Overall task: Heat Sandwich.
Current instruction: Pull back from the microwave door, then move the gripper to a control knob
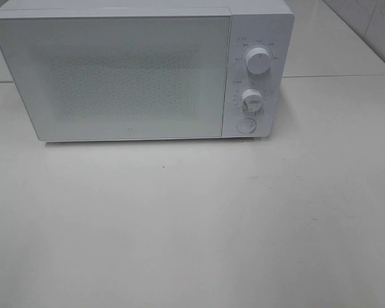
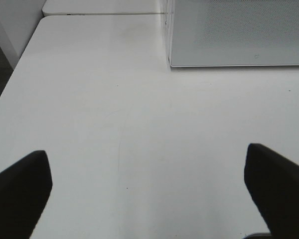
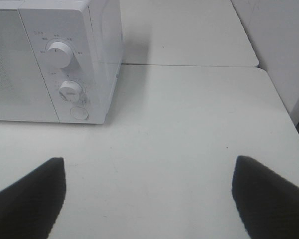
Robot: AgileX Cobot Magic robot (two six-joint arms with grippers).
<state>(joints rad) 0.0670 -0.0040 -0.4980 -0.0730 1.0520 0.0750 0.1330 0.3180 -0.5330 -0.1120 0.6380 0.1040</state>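
A white microwave (image 1: 128, 70) stands at the back of the white table (image 1: 192, 224) with its door shut. Its panel on the right has two knobs (image 1: 258, 61) and a round button (image 1: 246, 125). It also shows in the left wrist view (image 2: 239, 32) and the right wrist view (image 3: 55, 59). The sandwich and its pink plate are out of view. My left gripper (image 2: 149, 199) is open and empty above the table, left of the microwave. My right gripper (image 3: 149, 199) is open and empty, in front of the microwave's right side. Neither arm shows in the exterior high view.
A second white table (image 1: 333, 38) adjoins behind, with a seam between them. The table's left edge (image 2: 10, 79) drops to a dark floor. A white wall or cabinet (image 3: 284, 50) stands to the right.
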